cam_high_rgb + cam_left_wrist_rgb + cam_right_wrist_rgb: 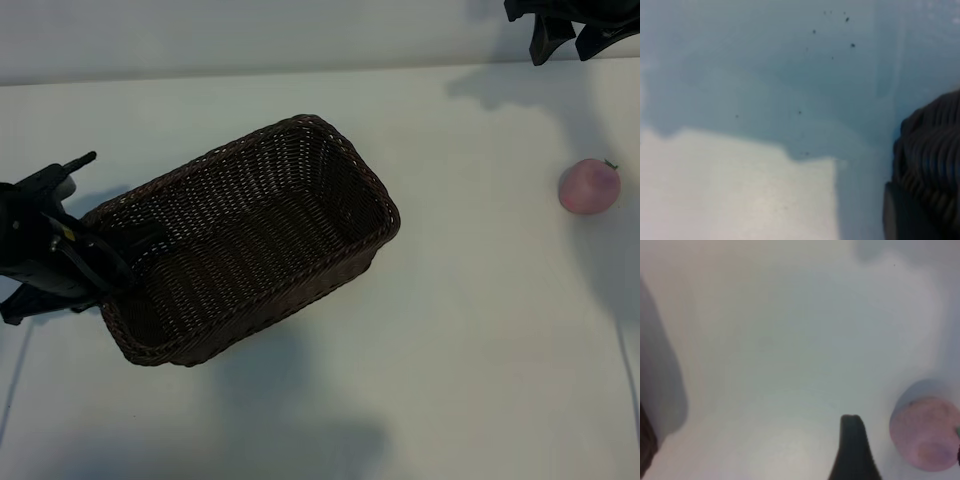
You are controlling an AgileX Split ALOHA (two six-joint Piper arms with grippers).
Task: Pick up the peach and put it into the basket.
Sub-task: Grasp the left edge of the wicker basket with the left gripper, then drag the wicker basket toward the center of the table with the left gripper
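Left gripper [100,275] clamps basket [300,135] rim; right gripper [570,35] spread.

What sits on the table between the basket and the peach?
Nothing: between the basket and the peach is only bare white table, seen in the exterior view.

Bright, even light from overhead, with soft shadows on a white table [480,350].
A broad, pale shadow lies toward the near edge of the exterior view, and the basket's woven inside stays dark. The right gripper [565,40] casts a faint grey patch beside itself, and the peach [589,187] is evenly lit. In the left wrist view a dim shadow covers most of the surface, ending against a brightly lit patch.
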